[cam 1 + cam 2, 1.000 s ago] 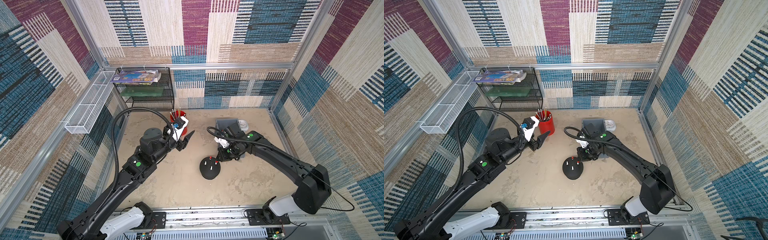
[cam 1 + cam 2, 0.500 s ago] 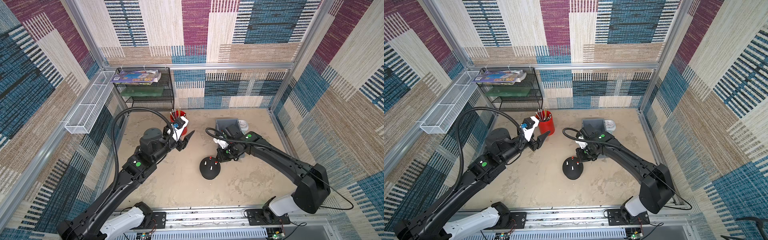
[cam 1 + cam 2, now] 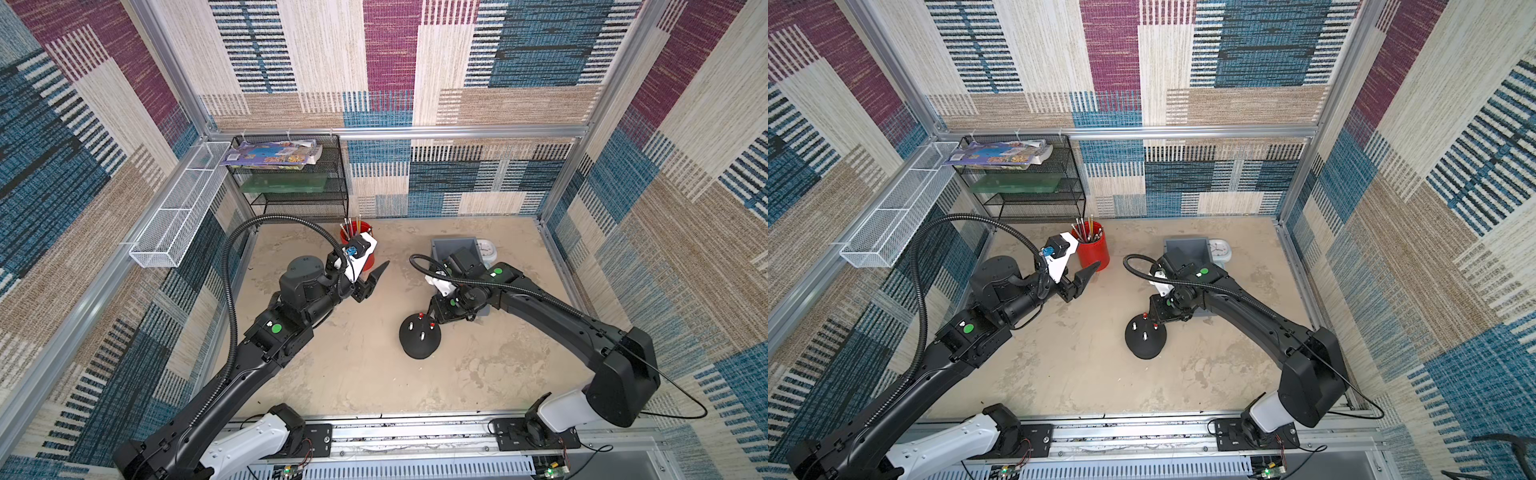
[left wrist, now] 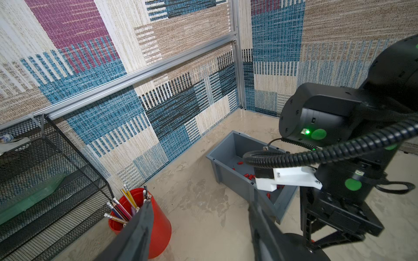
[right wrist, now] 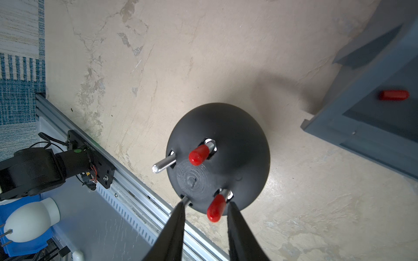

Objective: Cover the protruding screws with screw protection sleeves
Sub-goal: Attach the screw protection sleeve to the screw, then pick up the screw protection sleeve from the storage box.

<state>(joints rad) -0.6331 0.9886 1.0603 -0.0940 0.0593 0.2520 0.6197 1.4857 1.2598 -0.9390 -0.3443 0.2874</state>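
At the dome (image 5: 237, 135) edge, right tool (image 5: 207, 204), narrowly parted, straddles a red sleeve (image 5: 214, 209); left tool (image 4: 199, 203) wide.

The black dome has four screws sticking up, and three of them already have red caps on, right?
Not three. Only two have red caps; the other two screws stand bare on the black dome. The right wrist view shows it.

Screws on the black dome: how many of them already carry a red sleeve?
2. One sleeved screw stands on the black dome beside a bare screw; the second sleeved screw stands between the open fingers of the right gripper. The other two screws are bare.
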